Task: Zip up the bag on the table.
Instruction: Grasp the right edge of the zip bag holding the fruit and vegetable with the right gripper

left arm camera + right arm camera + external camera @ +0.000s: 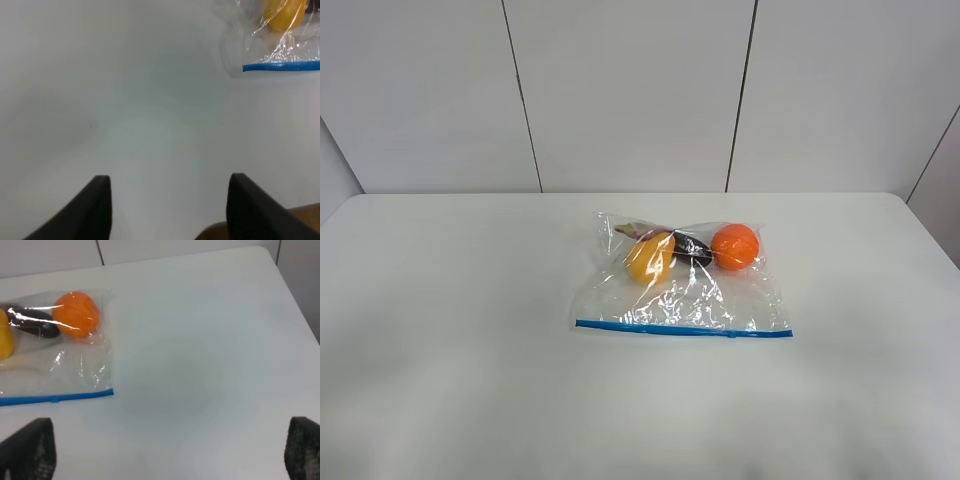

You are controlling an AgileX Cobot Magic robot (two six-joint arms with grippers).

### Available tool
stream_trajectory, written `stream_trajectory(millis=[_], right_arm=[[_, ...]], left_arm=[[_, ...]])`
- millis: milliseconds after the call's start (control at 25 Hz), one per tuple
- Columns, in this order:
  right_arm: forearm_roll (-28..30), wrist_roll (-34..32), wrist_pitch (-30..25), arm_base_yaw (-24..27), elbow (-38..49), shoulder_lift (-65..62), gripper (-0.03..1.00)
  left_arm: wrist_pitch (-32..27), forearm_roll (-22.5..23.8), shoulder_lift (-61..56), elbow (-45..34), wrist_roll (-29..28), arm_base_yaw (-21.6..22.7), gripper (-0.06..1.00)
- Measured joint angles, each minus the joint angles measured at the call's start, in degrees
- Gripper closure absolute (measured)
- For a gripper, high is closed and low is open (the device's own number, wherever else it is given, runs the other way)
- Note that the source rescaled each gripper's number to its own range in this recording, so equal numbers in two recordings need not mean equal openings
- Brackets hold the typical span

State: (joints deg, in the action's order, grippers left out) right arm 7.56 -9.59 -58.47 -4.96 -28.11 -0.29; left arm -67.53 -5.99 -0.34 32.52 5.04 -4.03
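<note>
1x clear crinkly plastic zip bag [682, 290] w/ blue zipper strip [685, 329] at near edge (yellow pear [650, 258], orange ball [734, 246] inside), flat mid white matte desk [460, 340]. Grippers: left gripper [167, 181], right gripper [167, 426], both wide, empty, apart from bag.

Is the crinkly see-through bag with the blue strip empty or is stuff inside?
Not empty. The clear crinkly plastic bag lies flat with a yellow pear, a dark item and an orange ball inside.
</note>
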Motion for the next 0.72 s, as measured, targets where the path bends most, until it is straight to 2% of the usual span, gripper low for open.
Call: stream_trajectory(millis=[720], right_arm=[[0.0,-0.1,0.1,0.0,0.0,0.0,-0.02]], left_arm=[[0.0,0.0,0.0,0.0,0.0,0.0,-0.06]])
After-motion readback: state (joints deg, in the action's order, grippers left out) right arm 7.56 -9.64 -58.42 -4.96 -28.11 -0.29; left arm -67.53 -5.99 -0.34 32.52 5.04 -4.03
